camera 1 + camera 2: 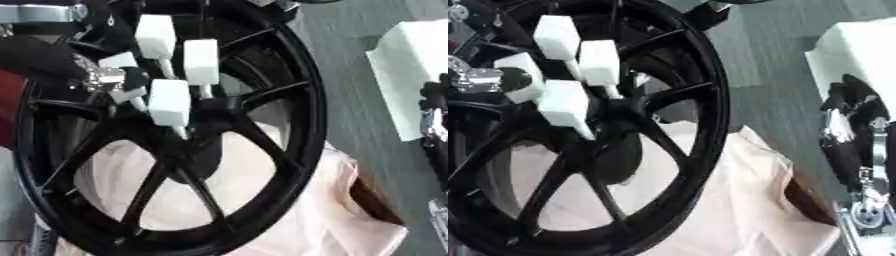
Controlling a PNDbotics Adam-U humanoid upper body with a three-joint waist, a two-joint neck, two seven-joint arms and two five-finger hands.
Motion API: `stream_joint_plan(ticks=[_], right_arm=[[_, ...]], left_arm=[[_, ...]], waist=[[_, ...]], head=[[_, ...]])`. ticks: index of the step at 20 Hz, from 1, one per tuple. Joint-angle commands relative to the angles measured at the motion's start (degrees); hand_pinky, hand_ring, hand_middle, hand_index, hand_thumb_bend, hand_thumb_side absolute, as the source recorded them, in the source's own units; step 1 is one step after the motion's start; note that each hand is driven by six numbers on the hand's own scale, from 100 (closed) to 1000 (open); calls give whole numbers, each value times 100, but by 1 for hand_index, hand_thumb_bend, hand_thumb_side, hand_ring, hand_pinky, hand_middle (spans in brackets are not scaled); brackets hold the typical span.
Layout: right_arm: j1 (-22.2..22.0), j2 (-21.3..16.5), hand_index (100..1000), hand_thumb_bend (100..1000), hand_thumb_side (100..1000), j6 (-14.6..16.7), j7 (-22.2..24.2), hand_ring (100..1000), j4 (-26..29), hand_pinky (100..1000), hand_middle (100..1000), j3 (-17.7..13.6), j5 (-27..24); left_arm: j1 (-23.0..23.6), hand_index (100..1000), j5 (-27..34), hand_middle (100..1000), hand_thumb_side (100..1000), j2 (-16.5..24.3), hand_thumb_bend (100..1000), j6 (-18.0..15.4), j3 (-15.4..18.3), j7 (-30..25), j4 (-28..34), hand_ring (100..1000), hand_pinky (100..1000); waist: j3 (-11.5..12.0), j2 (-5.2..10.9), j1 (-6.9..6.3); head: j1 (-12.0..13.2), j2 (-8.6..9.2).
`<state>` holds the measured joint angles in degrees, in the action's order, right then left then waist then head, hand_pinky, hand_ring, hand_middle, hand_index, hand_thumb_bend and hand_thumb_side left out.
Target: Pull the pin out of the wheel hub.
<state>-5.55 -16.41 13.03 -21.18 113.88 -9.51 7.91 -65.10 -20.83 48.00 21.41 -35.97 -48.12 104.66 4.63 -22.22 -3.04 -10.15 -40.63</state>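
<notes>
Wheel: a black spoked wheel [289, 90] fills the view, tilted, lying on pale pink cloth [332, 210].
Hub: the hub [197, 120] sits a little above the wheel's centre, where the spokes meet.
Pins: 4 pins with white block heads stand out of the hub on thin stems; the task's pin could be any of them. One [201, 61] is at 12 o'clock of the hub, two [157, 36] at about 11 o'clock, and one [120, 61] at 10 o'clock, closest to the left hand.
Left hand: the left hand [105, 77] reaches in from 10 o'clock, its tips among the white heads; whether it holds a head I cannot tell.
Right hand: the right hand [846, 125] waits at 3 o'clock, well apart from the wheel; its spread cannot be read.
White box: a white box [407, 65] lies at 2 o'clock.
Doing it well: likely best to pinch 1 head only, pull straight along its stem, and avoid knocking the neighbouring heads.
</notes>
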Motion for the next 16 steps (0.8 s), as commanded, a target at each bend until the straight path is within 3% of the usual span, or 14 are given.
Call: stream_joint_plan(ticks=[1,16], right_arm=[[22,-37,845,100,570,-22,0,784,71,766,722,-6,8],[34,-32,846,100,569,-15,13,784,71,767,723,-12,-28]], left_arm=[[-131,887,-48,795,898,52,428,338,6,-385,-58,868,862],[-161,889,-265,804,830,-56,460,124,-157,-385,-404,874,870]], waist=[[-8,94,13],[-16,101,15]], head=[[22,76],[0,190]])
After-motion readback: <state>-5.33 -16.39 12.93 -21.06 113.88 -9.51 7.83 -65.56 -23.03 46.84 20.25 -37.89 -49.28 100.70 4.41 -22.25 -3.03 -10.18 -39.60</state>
